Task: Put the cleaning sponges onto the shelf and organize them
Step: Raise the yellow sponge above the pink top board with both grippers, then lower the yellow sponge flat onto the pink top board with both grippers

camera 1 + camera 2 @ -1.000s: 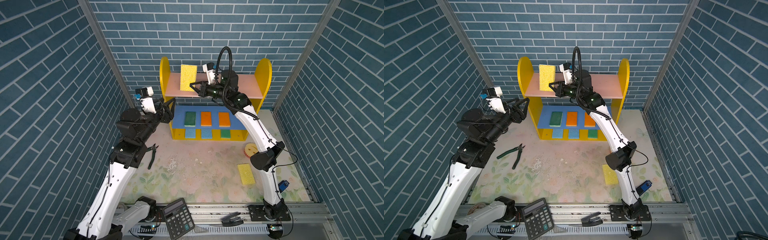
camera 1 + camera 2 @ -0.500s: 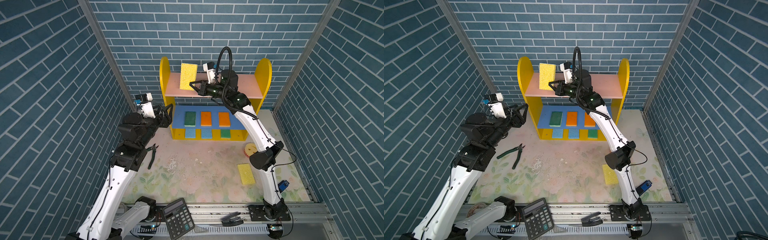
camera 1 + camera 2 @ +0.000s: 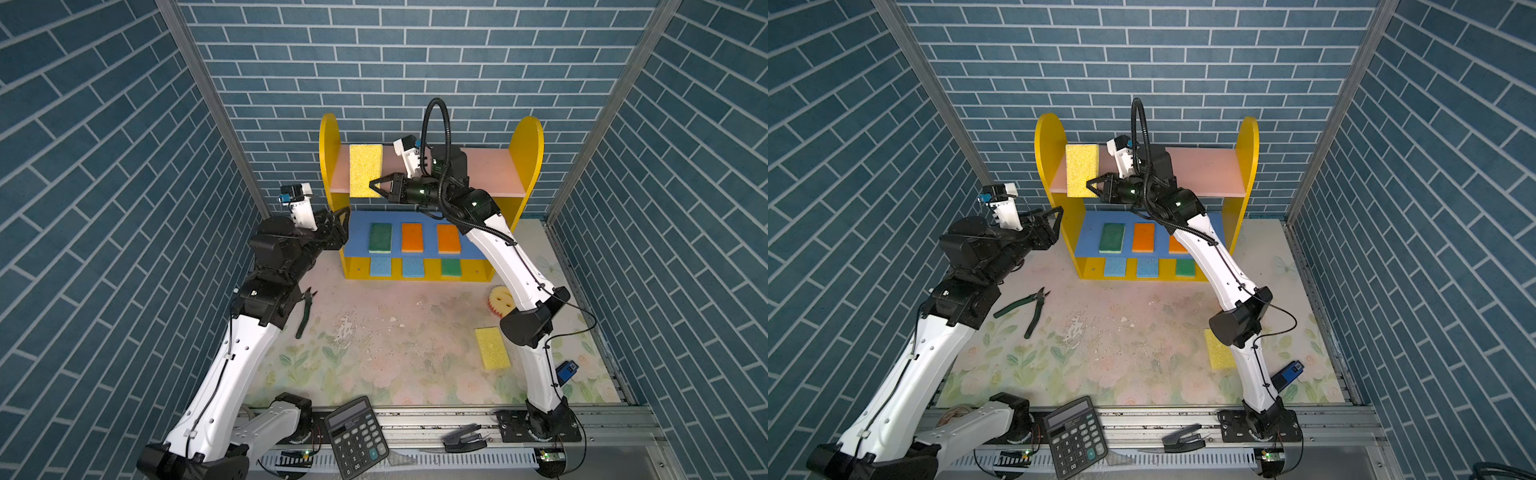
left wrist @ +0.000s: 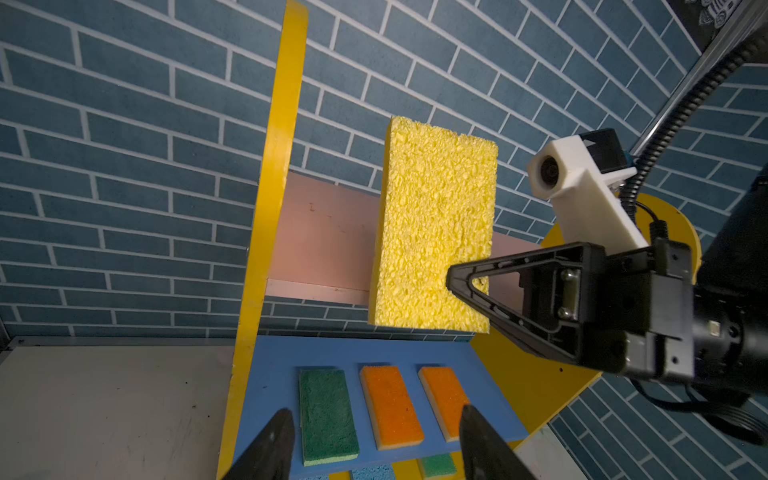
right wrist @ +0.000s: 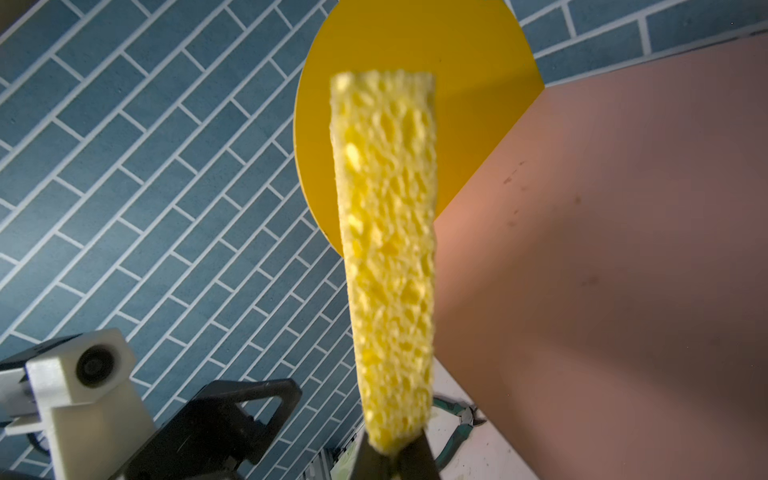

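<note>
Now the right gripper (image 3: 372,187) pinches a yellow sponge (image 3: 365,164) upright over the pink board (image 3: 486,172) of the shelf (image 3: 527,141), while the left gripper (image 4: 374,415) hangs beside it, jaws apart, empty.

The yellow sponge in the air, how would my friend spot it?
Find the shelf with yellow side panels, then its pink top board. At that board's left end the right gripper pinches the yellow sponge, the only sponge being gripped.

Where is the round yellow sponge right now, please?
In a top view the round yellow sponge lies on the table before the shelf's right end, partly behind the right arm.
</note>
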Robot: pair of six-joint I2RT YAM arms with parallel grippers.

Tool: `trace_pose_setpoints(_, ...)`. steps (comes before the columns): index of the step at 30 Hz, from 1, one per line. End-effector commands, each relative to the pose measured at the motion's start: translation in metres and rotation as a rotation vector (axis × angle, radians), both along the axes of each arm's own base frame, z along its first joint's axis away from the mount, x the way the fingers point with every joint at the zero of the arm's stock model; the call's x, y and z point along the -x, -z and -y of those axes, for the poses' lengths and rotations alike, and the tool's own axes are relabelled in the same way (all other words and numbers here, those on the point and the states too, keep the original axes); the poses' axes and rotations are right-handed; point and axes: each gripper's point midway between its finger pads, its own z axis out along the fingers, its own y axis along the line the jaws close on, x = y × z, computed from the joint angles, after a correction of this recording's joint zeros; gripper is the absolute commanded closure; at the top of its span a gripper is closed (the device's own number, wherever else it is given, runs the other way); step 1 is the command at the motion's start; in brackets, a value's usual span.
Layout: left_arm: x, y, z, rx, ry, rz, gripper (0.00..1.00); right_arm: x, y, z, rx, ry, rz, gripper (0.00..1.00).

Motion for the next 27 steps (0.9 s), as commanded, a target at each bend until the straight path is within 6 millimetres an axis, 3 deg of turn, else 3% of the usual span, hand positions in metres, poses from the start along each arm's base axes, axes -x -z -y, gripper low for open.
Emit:
trace_pose_setpoints(1, -0.002, -0.023, 0.001, 0.015, 0.019, 0.049, 0.36, 0.006, -0.009, 0.015, 0.009, 0.079, -0.034, 1.0)
trace_pose_setpoints(12, -0.025, -0.032, 0.017, 0.039, 0.096, 0.042, 0.37, -0.031, 0.01, 0.024, 0.008, 0.281, -0.106, 1.0)
trace_pose_setpoints(18, -0.028, -0.024, 0.025, 0.07, 0.136, 0.018, 0.41, -0.045, 0.016, 0.023, -0.035, 0.304, -0.162, 0.99)
trace_pose_setpoints(27, -0.038, -0.01, 0.038, 0.124, 0.197, -0.017, 0.41, -0.056, 0.026, 0.02, -0.047, 0.334, -0.199, 0.74)
